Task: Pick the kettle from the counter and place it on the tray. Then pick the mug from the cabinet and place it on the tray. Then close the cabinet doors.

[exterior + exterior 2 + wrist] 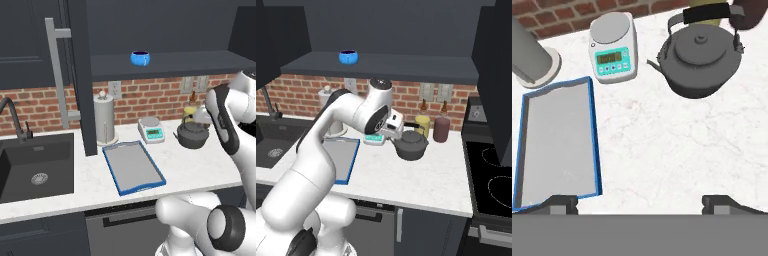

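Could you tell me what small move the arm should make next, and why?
Probably bring the gripper forward and down over the kettle. The kettle sits on the counter, apart from the tray, which has nothing on it, and the fingers are spread wide with nothing between them. In the hand view the kettle's arched handle lies ahead of the fingertips, so a short approach seems to come first.

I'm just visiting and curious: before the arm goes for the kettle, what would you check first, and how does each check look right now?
1. Gripper open: ok, tips wide apart.
2. Kettle upright on the counter: ok.
3. Kettle handle reachable: ok, arched handle up.
4. Tray bare and ready: ok.
5. Gripper over the kettle: not ok, kettle sits off to one side in the hand view.
6. Mug on the open cabinet shelf: ok.
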